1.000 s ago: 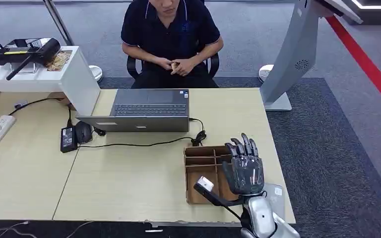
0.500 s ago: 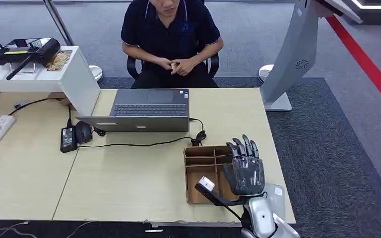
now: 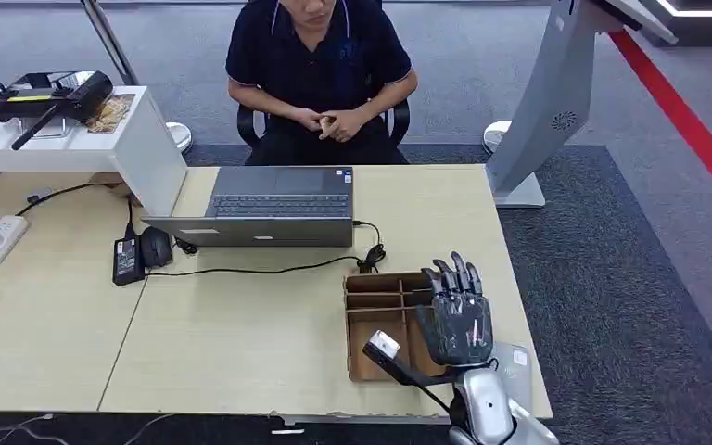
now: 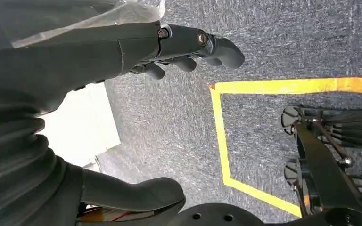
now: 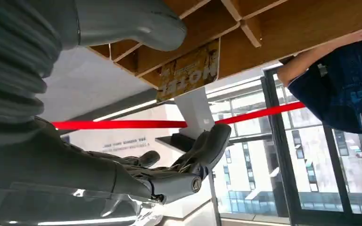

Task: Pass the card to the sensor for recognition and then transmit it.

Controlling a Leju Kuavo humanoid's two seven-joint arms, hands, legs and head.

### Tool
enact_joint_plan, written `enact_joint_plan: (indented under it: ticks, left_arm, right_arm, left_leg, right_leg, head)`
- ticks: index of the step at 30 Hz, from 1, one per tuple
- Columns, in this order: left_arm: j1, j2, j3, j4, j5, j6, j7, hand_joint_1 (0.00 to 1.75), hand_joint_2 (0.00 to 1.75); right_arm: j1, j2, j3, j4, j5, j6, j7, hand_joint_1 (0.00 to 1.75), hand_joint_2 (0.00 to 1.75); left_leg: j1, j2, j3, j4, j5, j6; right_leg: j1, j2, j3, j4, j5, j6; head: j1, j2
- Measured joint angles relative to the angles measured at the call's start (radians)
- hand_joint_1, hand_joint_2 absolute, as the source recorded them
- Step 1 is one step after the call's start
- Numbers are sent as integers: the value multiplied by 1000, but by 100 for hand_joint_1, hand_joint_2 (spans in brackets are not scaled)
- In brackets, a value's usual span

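— So, where is the right hand point(image 3: 456, 315)?
— Up over the brown box point(image 3: 382, 320) with little rooms in it, at the near right corner of the desk point(image 3: 241, 324). The back of the hand faces us. Its fingers point(image 3: 451, 273) point up and stand apart, and it holds nothing.

— And the card?
— A yellow-brown card point(image 5: 191, 70) with printed letters stands on its edge in one of the box's rooms. The right wrist view shows it, close by the thick grey thumb point(image 5: 136, 21). I cannot tell if the thumb touches it. A flat grey thing point(image 3: 514, 360) lies on the desk just right of the hand, half hidden by the arm. I cannot tell what it is.

— What about the left hand point(image 4: 136, 52)?
— It hangs down over the grey carpet point(image 4: 169, 122), near a yellow line point(image 4: 221, 136) on the floor. Its fingers point(image 4: 217, 47) are bent a little but apart, with nothing in them.

— Who else is there?
— A person point(image 3: 320, 65) in a dark shirt sits on a chair at the far side of the desk, hands together. A laptop point(image 3: 269, 209) sits open in front of the person, with a black cable point(image 3: 260, 271) running across the desk toward the box.
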Motion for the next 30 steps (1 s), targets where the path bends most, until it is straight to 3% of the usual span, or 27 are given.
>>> enact_joint_plan:
  ticks: [30]
  left_arm:
    - [-6,2,78,6,-78,0,-5,0,175]
  right_arm:
    - [-17,22,-6,5,9,0,0,56,175]
  left_leg:
    - [0,0,0,0,0,0]
  right_leg:
    - [0,0,0,0,0,0]
  head:
    - [0,0]
